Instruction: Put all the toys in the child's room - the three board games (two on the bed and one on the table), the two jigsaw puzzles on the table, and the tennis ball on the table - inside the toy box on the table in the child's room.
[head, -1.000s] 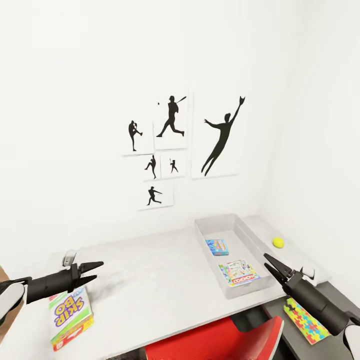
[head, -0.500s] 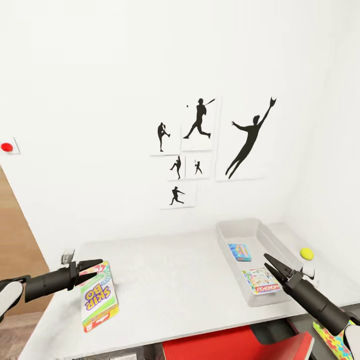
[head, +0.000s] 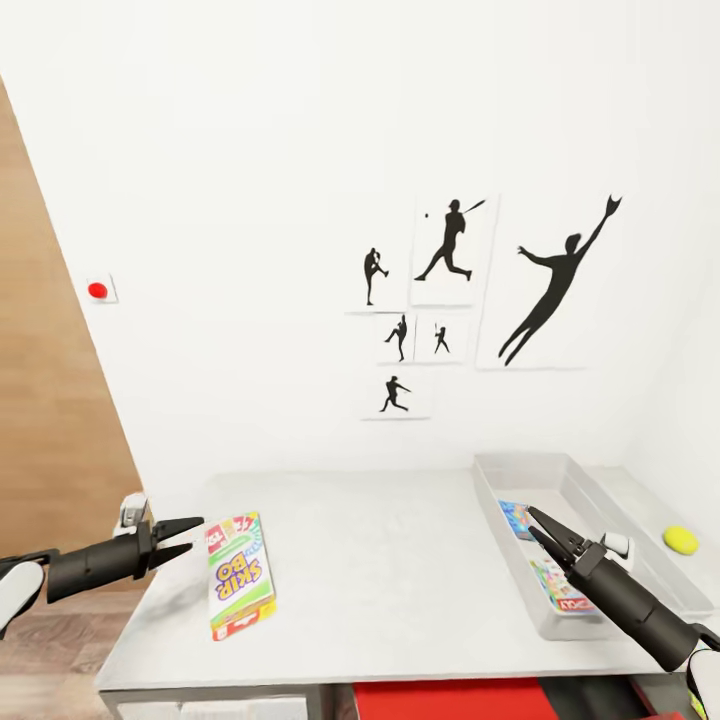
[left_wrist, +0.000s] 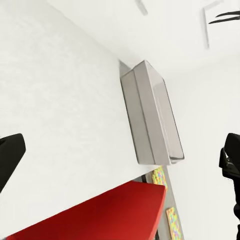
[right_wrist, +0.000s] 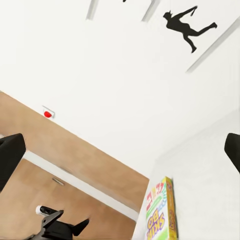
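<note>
Flat glossy card game box (head: 240, 574) lying on the matte pale table (head: 400, 560), just beside the empty, spread left gripper (head: 186, 537). Right gripper (head: 537, 528) spread, empty, over the shallow grey tray (head: 497, 490) holding two flat boxes (head: 562, 590). Round yellow ball (head: 680, 540) beside the tray.

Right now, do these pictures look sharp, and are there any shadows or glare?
Head view: sharp and evenly lit, no glare, only a faint shadow on the table beneath the left gripper. Left wrist view: the toy box is crisp. Right wrist view: the poster is sharp too.
</note>
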